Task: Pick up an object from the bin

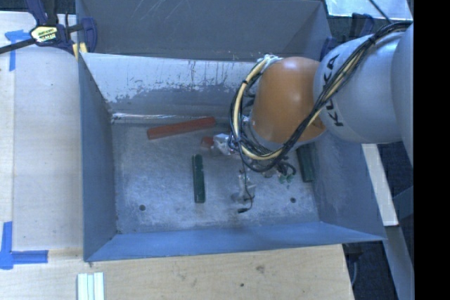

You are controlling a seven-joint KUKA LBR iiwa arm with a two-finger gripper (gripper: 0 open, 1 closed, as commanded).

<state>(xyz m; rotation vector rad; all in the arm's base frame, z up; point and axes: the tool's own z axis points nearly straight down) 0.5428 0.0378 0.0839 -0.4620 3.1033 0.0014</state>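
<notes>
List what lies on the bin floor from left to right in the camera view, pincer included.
Red-brown flat strip, whose left end comes first → dark green bar → pincer → dark green piece, partly under the arm.

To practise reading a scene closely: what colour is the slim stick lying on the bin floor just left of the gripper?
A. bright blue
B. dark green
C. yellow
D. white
B: the stick left of the gripper is dark green, while the flat strip farther back is reddish-brown.
</notes>
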